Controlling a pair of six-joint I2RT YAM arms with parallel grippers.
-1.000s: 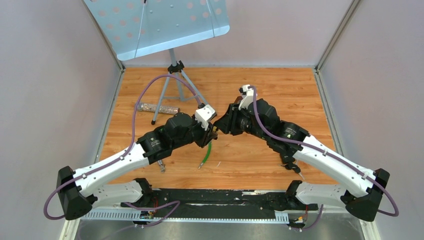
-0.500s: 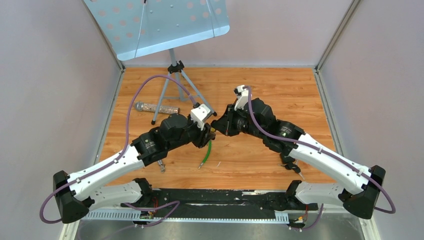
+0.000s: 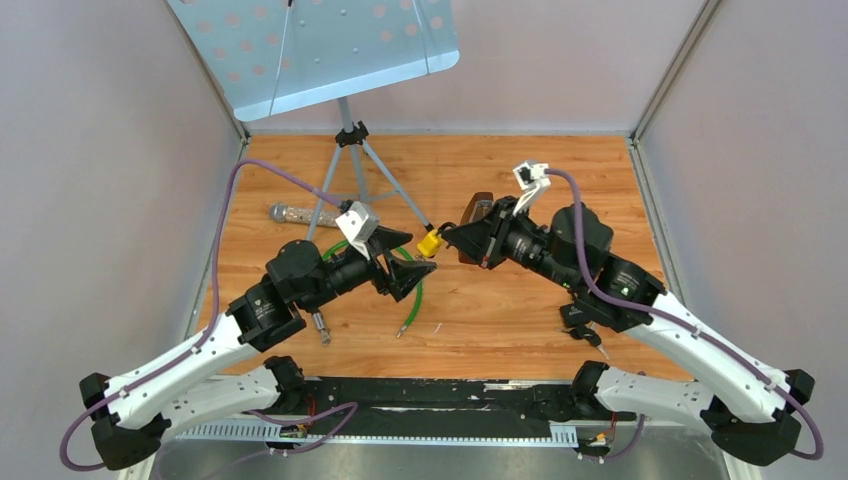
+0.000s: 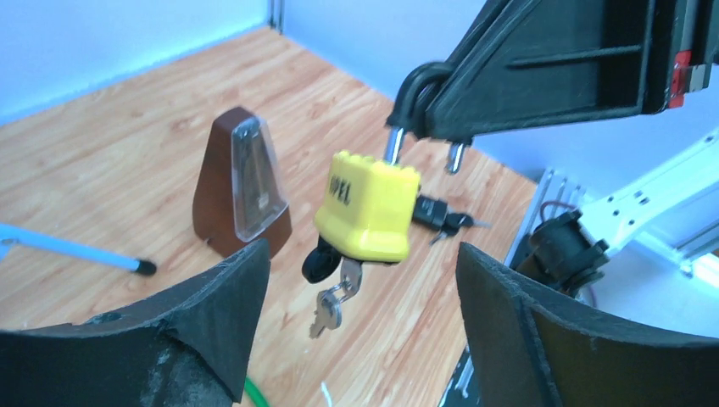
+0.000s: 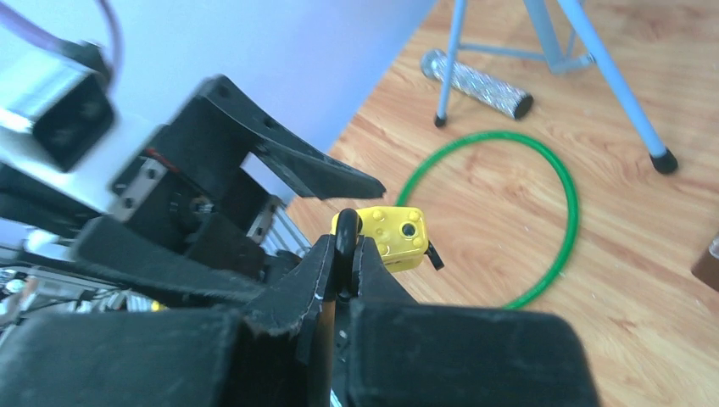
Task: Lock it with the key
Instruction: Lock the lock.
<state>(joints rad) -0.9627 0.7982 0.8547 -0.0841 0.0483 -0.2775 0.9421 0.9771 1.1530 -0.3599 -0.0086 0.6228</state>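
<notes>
Item one: the shackle (image 4: pixel 405 91) of the padlock (image 4: pixel 369 208) — its upper loop is partly covered by the right fingers (image 4: pixel 543 68). The key (image 4: pixel 327 309) is too small to make out from above. The metronome (image 5: pixel 709 263) is cut by the right wrist picture's edge. The green cable (image 3: pixel 412 305) — its far part is hidden under the left arm.

Yellow padlock (image 4: pixel 369 212) hangs in mid-air, shackle (image 4: pixel 409 87) open; key (image 4: pixel 320 263) inserted underneath.

Padlock (image 4: pixel 369 208): we count one
Metronome (image 4: pixel 242 182): we count one
Green ring (image 5: pixel 490 134): we count one
Microphone (image 5: pixel 479 83): we count one
</notes>
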